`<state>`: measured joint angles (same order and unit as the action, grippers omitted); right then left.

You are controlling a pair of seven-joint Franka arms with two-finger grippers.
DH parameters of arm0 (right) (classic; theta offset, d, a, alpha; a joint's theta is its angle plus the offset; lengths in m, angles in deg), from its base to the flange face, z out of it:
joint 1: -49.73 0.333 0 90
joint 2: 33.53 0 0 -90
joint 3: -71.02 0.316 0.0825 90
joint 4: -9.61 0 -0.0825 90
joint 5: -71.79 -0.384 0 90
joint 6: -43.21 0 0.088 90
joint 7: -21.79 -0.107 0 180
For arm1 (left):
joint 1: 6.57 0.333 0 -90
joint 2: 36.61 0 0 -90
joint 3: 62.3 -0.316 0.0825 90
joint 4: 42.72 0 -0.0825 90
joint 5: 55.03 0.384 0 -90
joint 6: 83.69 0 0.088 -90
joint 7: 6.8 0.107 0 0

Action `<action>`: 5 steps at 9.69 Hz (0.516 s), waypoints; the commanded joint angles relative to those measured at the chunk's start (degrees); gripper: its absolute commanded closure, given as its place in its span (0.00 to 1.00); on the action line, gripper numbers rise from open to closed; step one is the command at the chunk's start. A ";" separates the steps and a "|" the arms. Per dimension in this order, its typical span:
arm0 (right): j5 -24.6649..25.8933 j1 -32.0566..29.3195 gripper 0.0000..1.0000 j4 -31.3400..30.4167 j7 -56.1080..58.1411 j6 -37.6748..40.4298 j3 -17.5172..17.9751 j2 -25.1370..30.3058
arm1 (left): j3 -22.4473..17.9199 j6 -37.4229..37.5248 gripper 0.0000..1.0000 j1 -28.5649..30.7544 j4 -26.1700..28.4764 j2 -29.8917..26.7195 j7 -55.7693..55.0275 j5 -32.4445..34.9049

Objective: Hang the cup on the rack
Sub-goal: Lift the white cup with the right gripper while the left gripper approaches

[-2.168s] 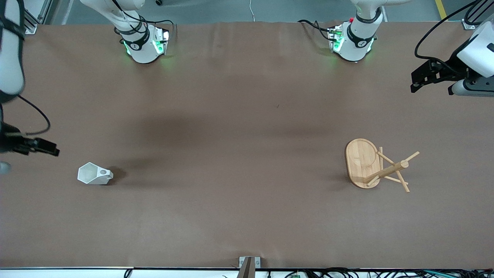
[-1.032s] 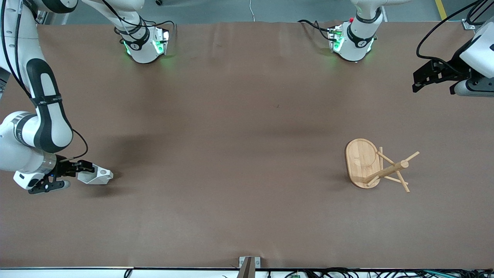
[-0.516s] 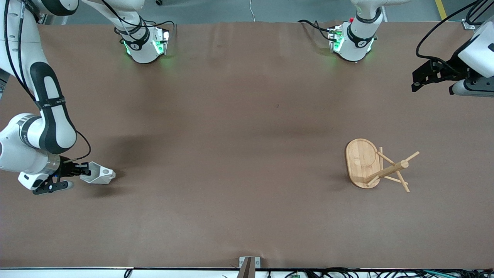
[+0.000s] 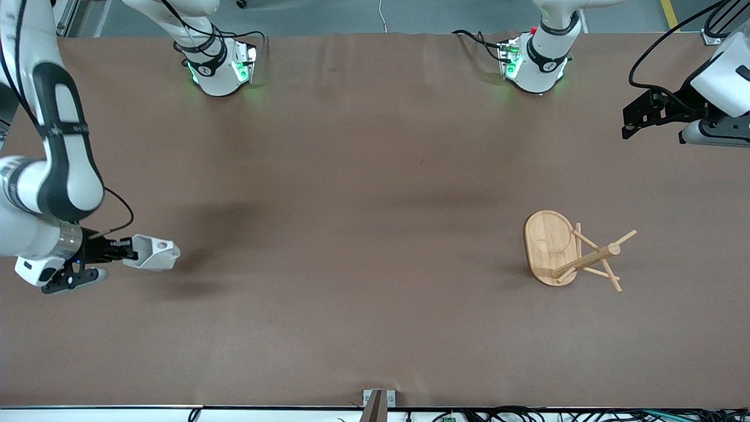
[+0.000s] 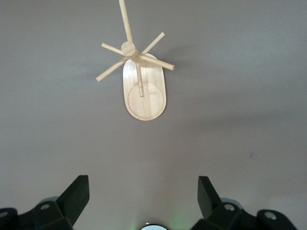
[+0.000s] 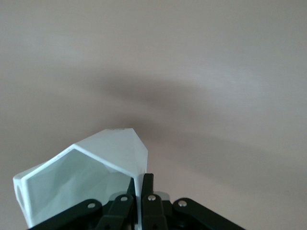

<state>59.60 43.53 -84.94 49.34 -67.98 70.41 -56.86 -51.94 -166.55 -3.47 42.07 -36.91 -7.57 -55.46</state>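
Note:
The white faceted cup hangs upright a little above the brown table, its shadow apart from it on the cloth. My right gripper is shut on the cup's rim, one finger inside the mouth and one outside. The right wrist view shows the cup pinched by its wall in my right gripper. The bamboo rack stands toward the left arm's end of the table, its pegs bare. My left gripper waits open in the air, empty. From the left wrist view the rack lies ahead of the left gripper.
The two arm bases stand along the table's edge farthest from the front camera. A small metal bracket sits at the edge nearest to it. Brown cloth covers the table between cup and rack.
My right gripper came in to the cup, shut on its rim and raised it off the table, shifting it slightly toward the rack. The left arm has barely moved.

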 commanded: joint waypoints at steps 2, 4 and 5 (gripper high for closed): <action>-16.84 3.47 0.99 -0.72 -0.39 13.84 0.17 6.89 | 0.89 1.12 0.00 -1.33 0.55 2.58 4.17 -7.18; -28.01 5.67 1.00 -0.54 -1.61 21.24 0.17 9.09 | 3.60 -0.45 0.00 -4.91 0.47 3.30 10.94 -11.34; -34.85 6.55 1.00 -0.71 -2.41 24.76 0.08 9.26 | 6.49 -2.98 0.00 -7.55 0.21 2.86 10.88 -11.35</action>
<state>31.01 49.22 -84.57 48.16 -46.10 70.73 -48.86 -48.38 -167.79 -8.02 42.00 -34.37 2.40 -66.71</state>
